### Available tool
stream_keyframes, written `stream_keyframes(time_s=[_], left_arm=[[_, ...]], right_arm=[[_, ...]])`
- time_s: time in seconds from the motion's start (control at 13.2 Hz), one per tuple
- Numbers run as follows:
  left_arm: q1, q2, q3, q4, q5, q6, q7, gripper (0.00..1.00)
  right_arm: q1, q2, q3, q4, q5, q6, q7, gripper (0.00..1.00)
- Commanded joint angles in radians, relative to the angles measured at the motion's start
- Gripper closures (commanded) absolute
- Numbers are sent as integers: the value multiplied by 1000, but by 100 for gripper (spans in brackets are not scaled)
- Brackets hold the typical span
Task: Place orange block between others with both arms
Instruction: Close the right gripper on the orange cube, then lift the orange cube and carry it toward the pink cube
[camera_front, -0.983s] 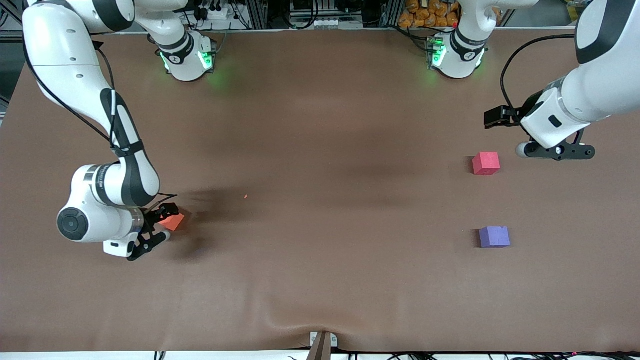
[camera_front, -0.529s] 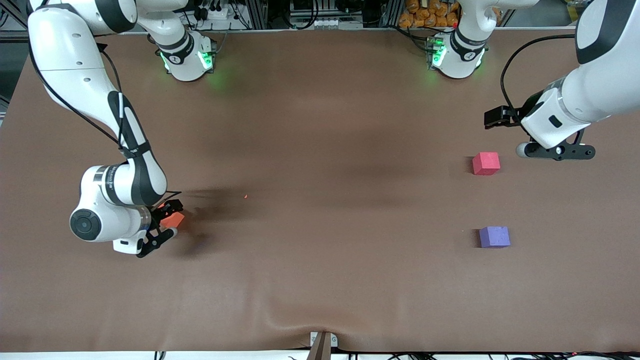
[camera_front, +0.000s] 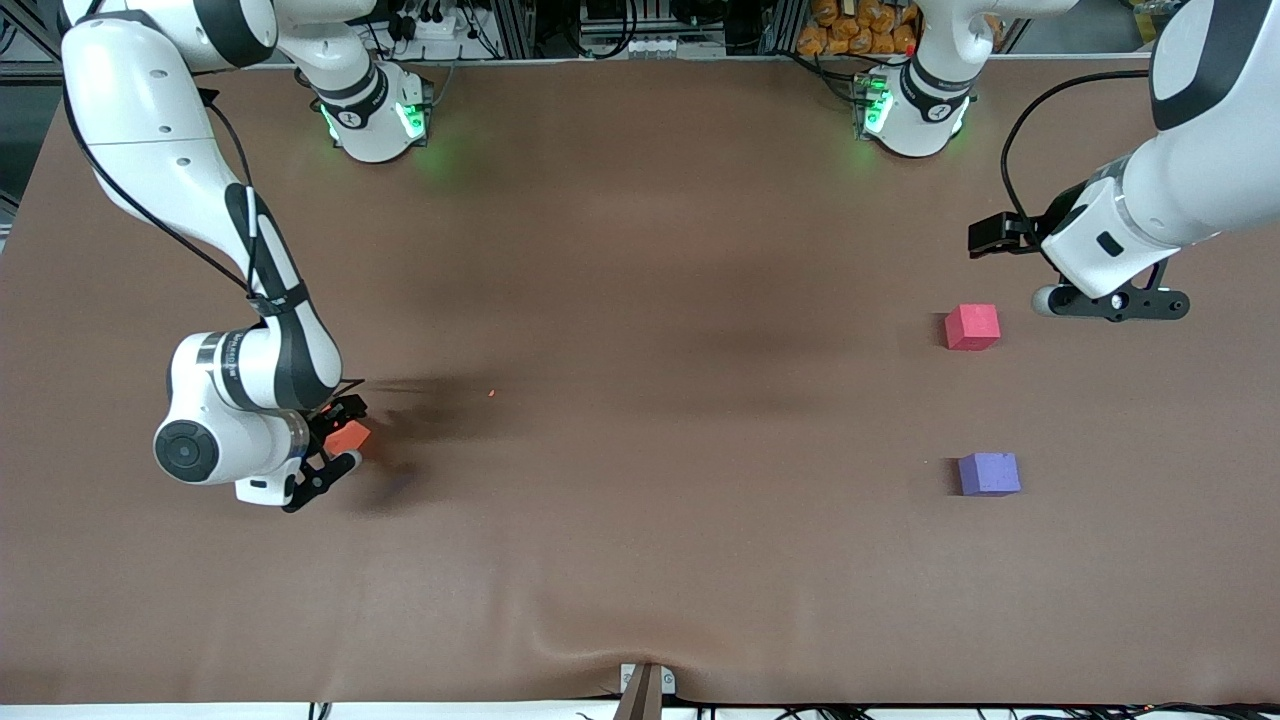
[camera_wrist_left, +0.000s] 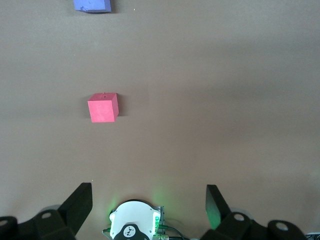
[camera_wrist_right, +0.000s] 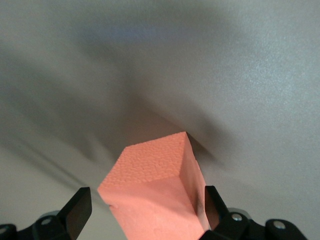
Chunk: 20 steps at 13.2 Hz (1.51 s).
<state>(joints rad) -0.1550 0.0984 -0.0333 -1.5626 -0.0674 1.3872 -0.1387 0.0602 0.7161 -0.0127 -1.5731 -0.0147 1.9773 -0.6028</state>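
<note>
The orange block (camera_front: 350, 437) lies on the brown table toward the right arm's end. My right gripper (camera_front: 338, 438) is low over it, open, one finger on each side. In the right wrist view the orange block (camera_wrist_right: 155, 195) fills the gap of the right gripper (camera_wrist_right: 146, 206), turned corner-on, close to one finger (camera_wrist_right: 214, 205) and apart from the other. The pinkish-red cube (camera_front: 972, 326) and the purple cube (camera_front: 989, 473) sit toward the left arm's end, the purple one nearer the front camera. My left gripper (camera_front: 1110, 301) waits open beside the red cube (camera_wrist_left: 103, 107), holding nothing.
The brown mat (camera_front: 640, 520) has a ridge near its front edge. A tiny orange crumb (camera_front: 491, 393) lies near the block. Both green-lit bases (camera_front: 375, 115) stand along the table's edge farthest from the front camera. The left wrist view catches the purple cube (camera_wrist_left: 92, 5) at its edge.
The right arm's wrist has shifted a little toward the table's middle, bringing the open fingers further round the orange block. The block and the left arm have not moved.
</note>
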Motion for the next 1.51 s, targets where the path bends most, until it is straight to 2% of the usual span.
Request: stream_keyframes(time_s=[0.0, 0.08, 0.15, 0.38, 0.45, 0.68, 0.83, 1.13, 1.44], left_arm=[[8, -3, -2, -10, 11, 13, -19, 0], [9, 3, -2, -10, 14, 13, -19, 0], [11, 6, -2, -8, 21, 13, -19, 0], [12, 6, -2, -10, 23, 15, -19, 0], [12, 6, -2, -8, 23, 15, -19, 0], [9, 6, -2, -10, 23, 13, -19, 0], [11, 6, -2, -10, 23, 13, -19, 0], [9, 6, -2, -13, 23, 13, -19, 0], [9, 6, -2, -24, 31, 15, -19, 0]], right_arm=[[7, 0, -1, -4, -27, -6, -12, 0], [7, 0, -1, -4, -27, -6, -11, 0], [7, 0, -1, -4, -28, -6, -9, 5], [6, 0, -1, -2, -28, -6, -6, 40], [4, 0, -1, -1, -30, -6, -6, 45], [6, -6, -1, 28, -25, -8, 11, 48], [3, -10, -1, 100, -13, -26, 111, 49], [13, -17, 4, 260, -10, -194, 231, 47], [58, -36, 7, 294, -10, -247, 337, 47]])
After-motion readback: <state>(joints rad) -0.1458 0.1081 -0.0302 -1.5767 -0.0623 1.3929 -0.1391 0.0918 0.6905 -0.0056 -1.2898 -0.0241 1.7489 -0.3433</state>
